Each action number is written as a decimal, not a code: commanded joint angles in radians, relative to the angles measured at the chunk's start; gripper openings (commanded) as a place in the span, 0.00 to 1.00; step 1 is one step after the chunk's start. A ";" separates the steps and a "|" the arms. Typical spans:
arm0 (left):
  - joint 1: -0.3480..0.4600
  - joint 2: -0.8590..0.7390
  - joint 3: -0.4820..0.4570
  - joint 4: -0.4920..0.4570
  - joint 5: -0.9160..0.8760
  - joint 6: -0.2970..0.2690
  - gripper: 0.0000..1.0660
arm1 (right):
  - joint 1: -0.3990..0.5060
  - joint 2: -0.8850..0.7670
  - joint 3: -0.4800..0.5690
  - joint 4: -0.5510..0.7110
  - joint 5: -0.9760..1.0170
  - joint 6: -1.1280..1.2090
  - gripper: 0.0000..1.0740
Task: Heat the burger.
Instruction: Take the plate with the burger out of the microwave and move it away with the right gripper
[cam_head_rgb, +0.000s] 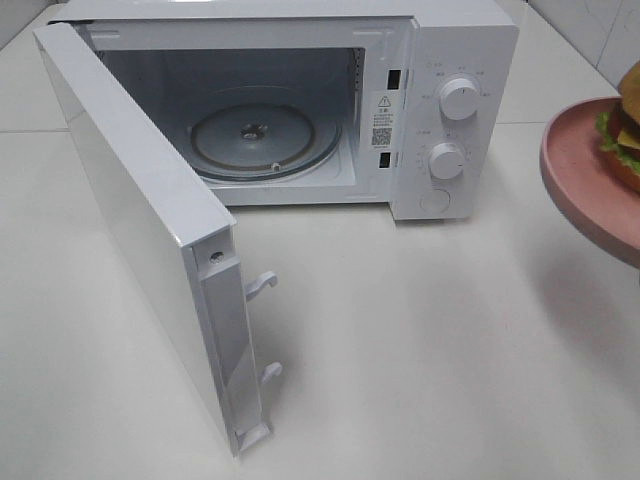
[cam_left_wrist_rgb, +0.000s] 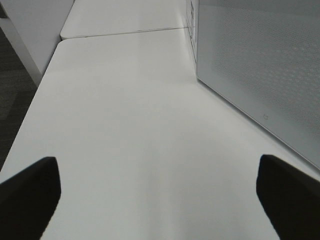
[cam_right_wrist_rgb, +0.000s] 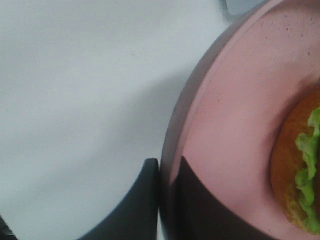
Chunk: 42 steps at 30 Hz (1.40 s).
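The burger (cam_head_rgb: 625, 125), brown bun with green lettuce, sits on a round pink plate (cam_head_rgb: 580, 170) at the right edge of the exterior view, raised above the table with a shadow under it. The wrist view shows my right gripper (cam_right_wrist_rgb: 167, 170) shut on the plate (cam_right_wrist_rgb: 235, 115) rim, one finger under and one on top, with the burger (cam_right_wrist_rgb: 300, 170) close by. The white microwave (cam_head_rgb: 440, 60) stands at the back, its door (cam_head_rgb: 130, 220) swung wide to the left and its glass turntable (cam_head_rgb: 262, 138) bare. My left gripper (cam_left_wrist_rgb: 157, 190) hangs open over the table beside the door (cam_left_wrist_rgb: 260, 65).
Two white knobs (cam_head_rgb: 458, 98) sit on the microwave's right panel. The door's latch hooks (cam_head_rgb: 262, 283) stick out toward the middle of the white table (cam_head_rgb: 420, 330). A table edge and dark floor (cam_left_wrist_rgb: 15, 75) lie past the left gripper.
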 joint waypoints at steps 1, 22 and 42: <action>0.001 -0.019 0.003 0.002 -0.004 -0.006 0.95 | -0.051 -0.005 -0.008 -0.073 -0.039 0.087 0.02; 0.001 -0.019 0.003 0.002 -0.004 -0.006 0.95 | -0.148 0.157 -0.008 -0.334 0.015 0.668 0.03; 0.001 -0.019 0.003 0.002 -0.004 -0.006 0.95 | -0.255 0.438 -0.008 -0.516 -0.092 1.086 0.03</action>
